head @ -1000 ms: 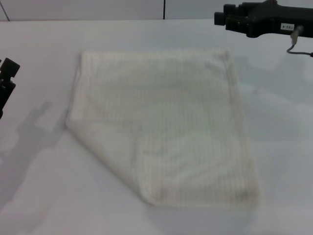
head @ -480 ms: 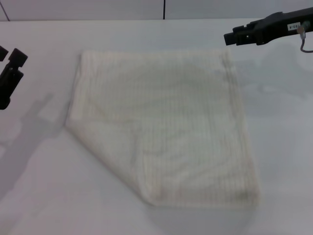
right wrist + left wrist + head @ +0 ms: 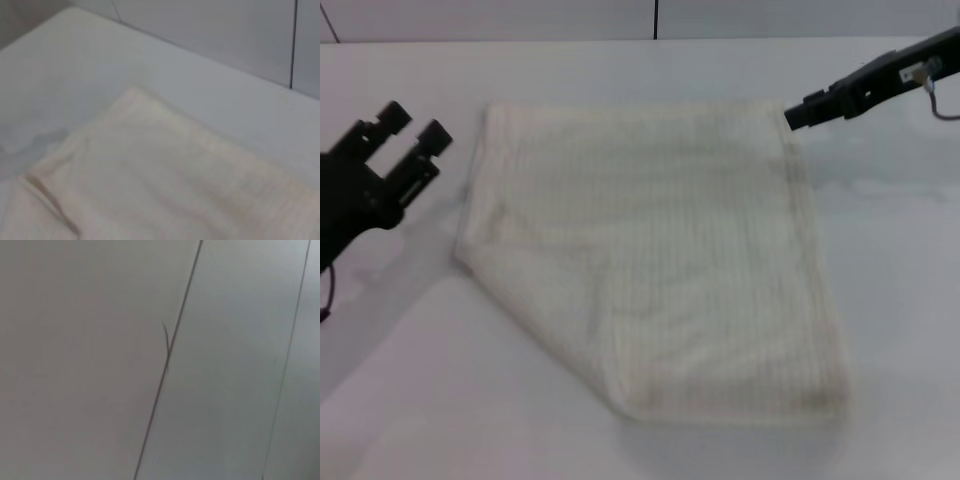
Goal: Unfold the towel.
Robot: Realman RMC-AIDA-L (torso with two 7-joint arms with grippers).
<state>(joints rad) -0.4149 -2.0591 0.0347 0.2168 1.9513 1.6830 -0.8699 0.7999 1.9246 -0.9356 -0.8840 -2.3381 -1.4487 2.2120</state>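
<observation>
The towel (image 3: 650, 250) is a cream-white ribbed cloth lying flat on the white table (image 3: 400, 400). Its near left corner looks folded over along a diagonal edge. My left gripper (image 3: 413, 126) is open and empty, raised just left of the towel's left edge. My right gripper (image 3: 796, 116) is at the towel's far right corner, right beside or just over the hem. The right wrist view shows the towel (image 3: 165, 175) close below, with a fold at one edge. The left wrist view shows no towel.
A grey panelled wall (image 3: 520, 20) runs along the table's far edge. The left wrist view shows only these wall panels (image 3: 100, 365). A cable (image 3: 932, 95) hangs from the right arm.
My left gripper has come in from the left edge toward the towel's left side. My right gripper has dropped to the towel's far right corner. The towel has not moved.
</observation>
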